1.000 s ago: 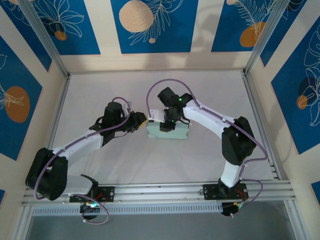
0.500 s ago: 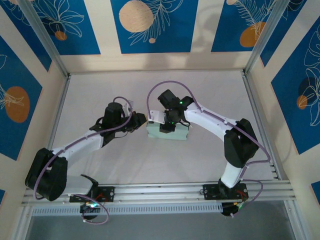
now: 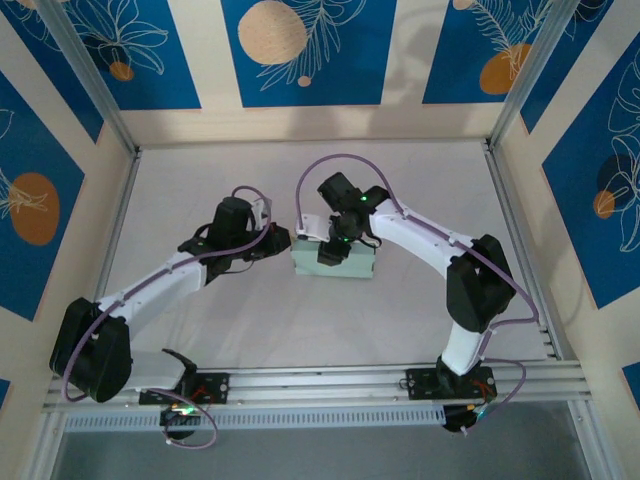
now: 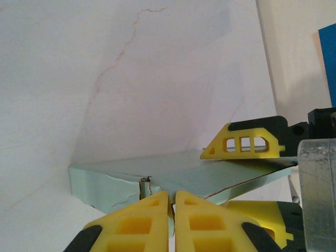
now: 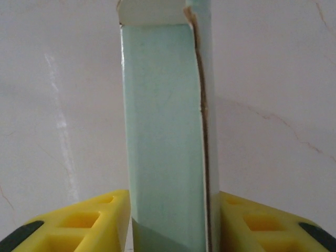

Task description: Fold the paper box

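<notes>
The paper box (image 3: 335, 262) is a flat pale green-grey carton lying on the white table (image 3: 300, 320) in the middle. My left gripper (image 3: 283, 240) is at its left end, shut, with a thin sliver of the box's card (image 4: 178, 170) pinched between the yellow fingertips (image 4: 142, 215). My right gripper (image 3: 335, 250) comes down over the box from behind and straddles it. In the right wrist view the box (image 5: 163, 131) runs up between the fingers (image 5: 94, 215). The right one touches the box's side and the left one stands a hair off it.
Low aluminium rails (image 3: 120, 230) border the table left and right, and the arm bases sit on the front rail (image 3: 320, 385). Blue and cream patterned walls (image 3: 300, 50) close in the back and sides. Bare tabletop lies in front of and behind the box.
My left gripper has closed at the box's left end. The right gripper's jaws have widened slightly around the box, which has barely shifted.
</notes>
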Robot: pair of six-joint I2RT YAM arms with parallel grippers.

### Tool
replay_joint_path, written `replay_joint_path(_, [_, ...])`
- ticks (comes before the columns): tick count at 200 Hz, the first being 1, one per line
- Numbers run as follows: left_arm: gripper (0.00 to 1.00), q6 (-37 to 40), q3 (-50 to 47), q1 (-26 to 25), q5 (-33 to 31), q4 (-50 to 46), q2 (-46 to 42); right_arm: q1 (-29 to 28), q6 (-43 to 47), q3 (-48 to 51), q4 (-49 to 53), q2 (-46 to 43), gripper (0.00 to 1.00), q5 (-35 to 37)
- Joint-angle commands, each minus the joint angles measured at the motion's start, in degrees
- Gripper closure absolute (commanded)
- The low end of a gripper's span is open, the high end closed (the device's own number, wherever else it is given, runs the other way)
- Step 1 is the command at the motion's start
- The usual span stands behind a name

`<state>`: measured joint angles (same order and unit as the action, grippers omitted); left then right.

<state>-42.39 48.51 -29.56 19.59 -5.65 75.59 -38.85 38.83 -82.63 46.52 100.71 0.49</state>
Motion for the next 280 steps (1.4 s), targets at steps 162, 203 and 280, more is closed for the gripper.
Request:
replay_joint_path(162, [0.93,10.2,7.8,-4.3,-9.0,-14.1,4.0,-0.7,-45.5,13.5,-2.3,-29.3,0.67,21.0])
replay_joint_path(203, [0.93,11.1,9.0,-4.4,-8.9,-15.3,4.7,0.4,-51.5,22.1,4.2,-35.1,0.58,27.0])
replay_joint_path(280, [0.93,12.3,10.8,-4.4,-8.6,-17.1,5.1,6.8,-42.1,25.6,-4.5,-33.6,0.67,18.6])
